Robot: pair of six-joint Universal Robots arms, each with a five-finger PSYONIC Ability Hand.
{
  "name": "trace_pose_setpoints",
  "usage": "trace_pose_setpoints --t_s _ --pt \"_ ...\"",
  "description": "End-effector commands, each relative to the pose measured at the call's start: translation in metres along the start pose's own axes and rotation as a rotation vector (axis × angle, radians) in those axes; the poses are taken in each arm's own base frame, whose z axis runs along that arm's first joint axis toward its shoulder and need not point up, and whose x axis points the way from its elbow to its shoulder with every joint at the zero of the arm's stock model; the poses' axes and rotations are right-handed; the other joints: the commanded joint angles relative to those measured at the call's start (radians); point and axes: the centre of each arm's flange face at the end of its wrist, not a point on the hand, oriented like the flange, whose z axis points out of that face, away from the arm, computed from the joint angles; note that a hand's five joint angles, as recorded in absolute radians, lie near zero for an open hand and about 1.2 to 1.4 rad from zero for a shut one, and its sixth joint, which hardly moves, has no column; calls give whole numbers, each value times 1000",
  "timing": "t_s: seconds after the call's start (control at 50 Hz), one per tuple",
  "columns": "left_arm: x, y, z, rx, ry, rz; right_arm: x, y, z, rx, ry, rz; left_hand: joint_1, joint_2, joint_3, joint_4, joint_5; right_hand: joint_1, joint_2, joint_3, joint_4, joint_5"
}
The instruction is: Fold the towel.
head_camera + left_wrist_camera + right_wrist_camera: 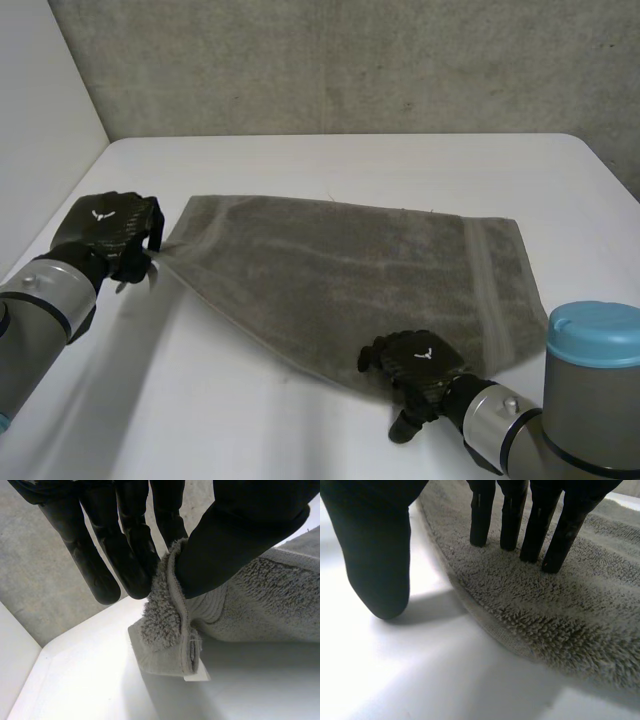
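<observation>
A grey towel (350, 270) lies spread on the white table (360, 160), its left corner drawn up off the surface. My left hand (110, 230) is shut on that corner. In the left wrist view the thumb (235, 540) pinches the towel corner (170, 630) against the fingers (135, 555), and a small white label hangs below the fold. My right hand (415, 365) is at the towel's near edge. Its straight fingers (510, 520) rest on top of the towel (560, 610), and its thumb (375, 565) stands on the bare table beside the edge, so it is open.
A grey concrete wall (350, 60) runs along the back of the table. A white panel (40, 130) closes the left side. Bare table stretches in front of the towel and behind it.
</observation>
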Motion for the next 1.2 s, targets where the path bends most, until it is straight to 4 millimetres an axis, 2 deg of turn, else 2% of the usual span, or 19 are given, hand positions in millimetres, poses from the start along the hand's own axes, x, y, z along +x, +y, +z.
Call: trace_pose_setpoints --t_s 0.02,0.16,0.24,0.48,0.58,0.66,0.7,0.8,0.9,0.92,0.94,1.02,1.1,1.2 --pt "-12 1 5 -1 -42 -5 15 -2 4 43 128 -30 219 179 180 179 193 252 193 182 185 202" --pt "-16 3 7 -9 -53 -9 18 -3 4 56 148 -44 219 179 180 179 193 370 311 300 303 320" --pt "-16 3 7 -9 -54 -10 20 -3 5 63 172 -93 219 179 180 179 193 516 457 446 449 466" --pt "-18 4 8 -11 -61 -11 28 -7 3 72 219 -130 219 179 180 179 193 578 519 508 511 528" --pt "-21 5 9 -13 -69 -12 38 -9 2 68 272 -125 219 179 180 179 193 710 651 640 643 660" --pt "-22 6 9 -17 -74 -14 51 -9 0 46 334 -142 219 179 180 179 193 1002 942 932 935 951" --pt "-22 7 9 -23 -74 -15 56 -9 -1 43 350 -148 219 179 180 179 193 1003 944 933 936 953" --pt "-16 10 7 -40 -51 -13 59 -20 -9 62 365 -185 219 179 180 179 193 1003 944 933 936 953" --pt "-10 12 2 -63 -24 2 55 -52 -31 98 372 -267 219 179 180 179 193 1003 944 933 936 953" --pt "-6 13 -2 -85 -8 8 55 -52 -31 98 372 -267 219 179 180 179 193 1003 944 933 936 953" --pt "-5 13 -2 -85 -8 8 54 -63 -38 115 372 -284 219 179 180 179 193 1003 944 933 936 953" --pt "5 15 -17 -184 53 83 47 -87 -59 86 335 -347 219 179 180 179 193 1003 944 933 936 953" --pt "8 19 -24 -243 88 156 42 -93 -67 21 297 -402 219 179 180 179 193 1003 944 933 936 953" --pt "15 32 -25 -312 138 268 40 -78 -65 -154 224 -498 219 179 180 179 193 1003 944 933 936 953"
